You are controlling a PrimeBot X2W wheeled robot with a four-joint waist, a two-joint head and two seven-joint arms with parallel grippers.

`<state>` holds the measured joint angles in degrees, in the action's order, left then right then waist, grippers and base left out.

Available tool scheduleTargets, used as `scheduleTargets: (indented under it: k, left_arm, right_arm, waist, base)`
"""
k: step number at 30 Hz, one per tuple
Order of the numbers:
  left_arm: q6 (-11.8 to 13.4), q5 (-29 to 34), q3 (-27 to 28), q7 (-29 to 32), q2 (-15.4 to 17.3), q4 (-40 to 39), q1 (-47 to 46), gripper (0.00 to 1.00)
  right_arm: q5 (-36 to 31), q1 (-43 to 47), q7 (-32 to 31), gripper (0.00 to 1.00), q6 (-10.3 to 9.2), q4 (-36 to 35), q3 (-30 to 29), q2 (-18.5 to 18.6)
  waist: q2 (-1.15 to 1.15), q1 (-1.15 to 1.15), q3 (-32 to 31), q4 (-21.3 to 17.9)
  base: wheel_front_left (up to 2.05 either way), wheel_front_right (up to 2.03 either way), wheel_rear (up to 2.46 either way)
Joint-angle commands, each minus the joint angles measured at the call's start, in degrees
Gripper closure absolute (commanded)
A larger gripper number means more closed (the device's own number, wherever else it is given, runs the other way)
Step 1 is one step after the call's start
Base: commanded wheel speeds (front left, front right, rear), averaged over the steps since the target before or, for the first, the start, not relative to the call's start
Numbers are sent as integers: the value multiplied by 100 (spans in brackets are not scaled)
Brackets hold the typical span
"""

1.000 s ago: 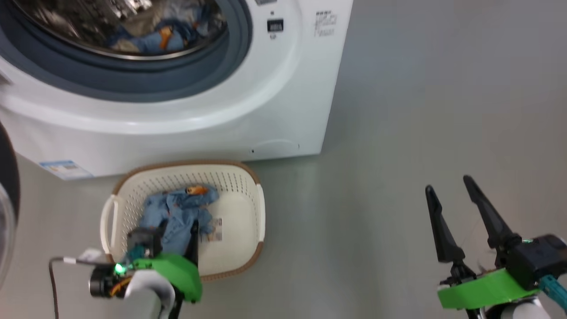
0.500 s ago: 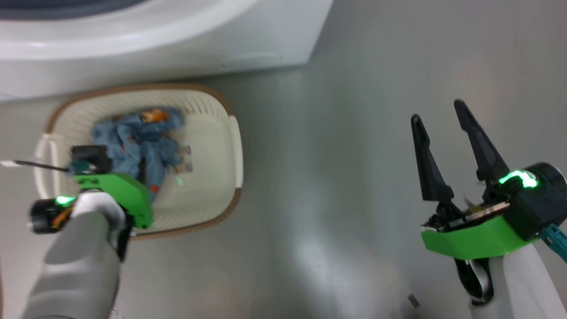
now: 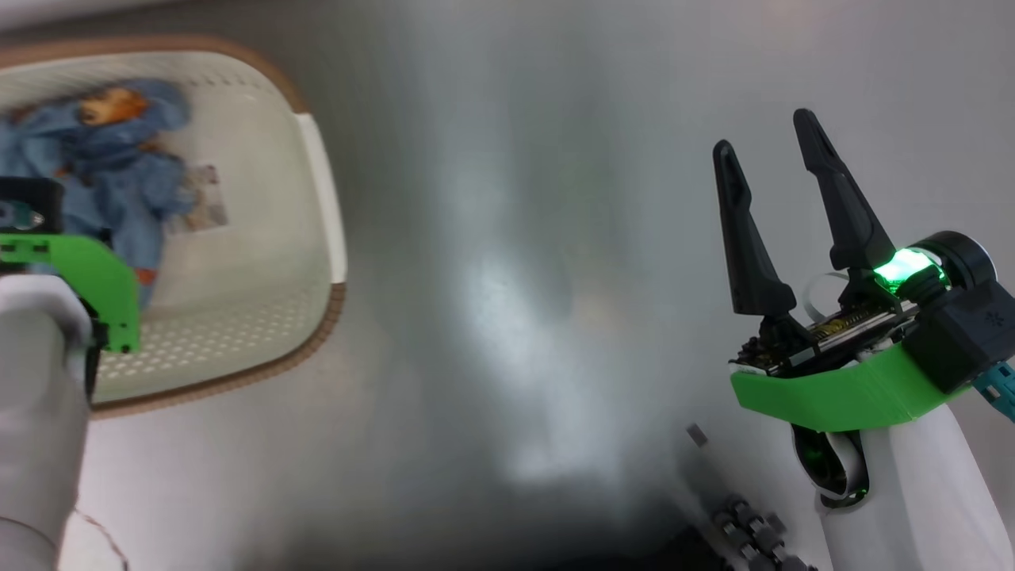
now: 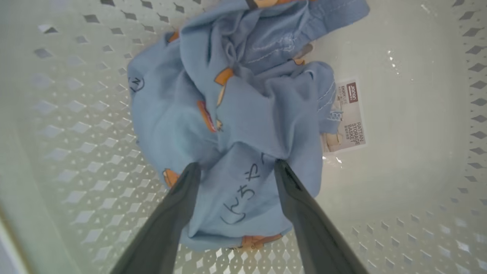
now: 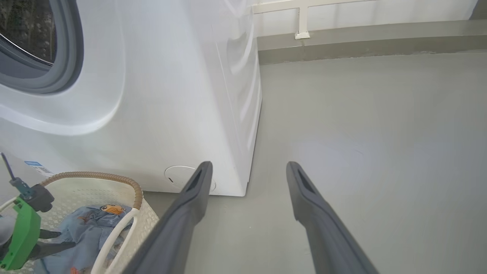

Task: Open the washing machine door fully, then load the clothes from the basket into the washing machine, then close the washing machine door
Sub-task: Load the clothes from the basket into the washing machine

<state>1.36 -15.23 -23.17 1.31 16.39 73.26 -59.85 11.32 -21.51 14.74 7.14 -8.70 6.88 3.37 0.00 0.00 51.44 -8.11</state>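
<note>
The basket (image 3: 325, 182) stands on the floor at the upper left of the head view, holding the clothes (image 3: 119, 174), a crumpled light blue garment with orange figures. My left gripper (image 4: 236, 165) is open inside the basket (image 4: 57, 114), its two fingertips above the clothes (image 4: 236, 106) with nothing between them. My right gripper (image 3: 762, 131) hangs open and empty over bare floor, far right of the basket. In the right wrist view the washing machine (image 5: 171, 95) rises behind the basket (image 5: 114, 177), its grey gasket (image 5: 57, 72) showing. The washing machine door is out of view.
Grey floor (image 3: 515, 238) stretches between the basket and my right arm. A paper label (image 4: 348, 114) lies on the basket bottom beside the garment. The round service cap (image 5: 179, 177) sits low on the machine. A wall base with a white rail (image 5: 304, 23) runs behind.
The head camera has tipped down and swung right, so the machine has slid out of that view's top. My left gripper has come down into the basket over the clothes. The right gripper stays open.
</note>
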Motion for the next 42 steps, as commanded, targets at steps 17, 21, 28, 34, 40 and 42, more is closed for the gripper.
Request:
scheduleTargets:
  k: [17, 21, 28, 34, 40, 42]
  left_arm:
    - [200, 173, -222, 320, 483, 43, -118, 100]
    - [225, 82, -192, 251, 400, 47, -54, 100]
    - [284, -26, -176, -196, 238, 9, 69, 100]
    - [394, -267, 6, -1023, 100, -109, 375, 100]
    - [432, -569, 251, -1547, -108, -374, 799, 100]
    - [454, -627, 314, -1604, -165, -570, 977, 100]
  right_arm:
    - [333, 43, 26, 0, 35, -103, 229, -48]
    - [287, 37, 26, 0, 35, -86, 181, -48]
    - [139, 63, 26, 0, 35, -39, 96, -49]
    - [-29, 160, 26, 0, 35, 26, 17, -49]
    - [-247, 348, 26, 0, 35, 62, -186, -49]
    - [-301, 425, 26, 0, 35, 88, -232, -43]
  waist:
    - [0, 0, 696, -662]
    - [0, 0, 597, -574]
    - [0, 0, 291, -377]
    - [0, 0, -155, -234]
    - [0, 0, -629, 41]
    - [0, 0, -804, 136]
  base:
    - [0, 0, 0]
    - [0, 0, 0]
    - [0, 0, 0]
    - [0, 0, 0]
    - [0, 0, 0]
    - [0, 0, 0]
